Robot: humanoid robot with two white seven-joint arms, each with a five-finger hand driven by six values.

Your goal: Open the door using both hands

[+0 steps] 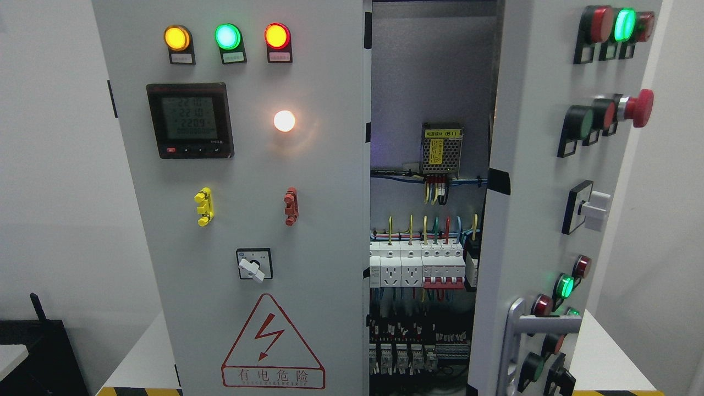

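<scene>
A grey electrical cabinet fills the head view. Its left door (pixel 242 220) is closed and carries three indicator lamps, a digital meter (pixel 190 121), a rotary switch (pixel 254 265) and a red hazard triangle. The right door (pixel 528 181) is swung partly open toward me, with a silver handle (pixel 520 335) at its lower edge and several buttons on its face. Between the doors the interior shows, with a power supply (pixel 441 149) and a row of breakers (pixel 421 267). No robot hand or arm is in view.
A red emergency-stop button (pixel 638 108) sticks out from the open door. The cabinet stands on a white table (pixel 137 357) with yellow-black tape along its front edge. A black object sits at the lower left (pixel 38 352). White walls on both sides.
</scene>
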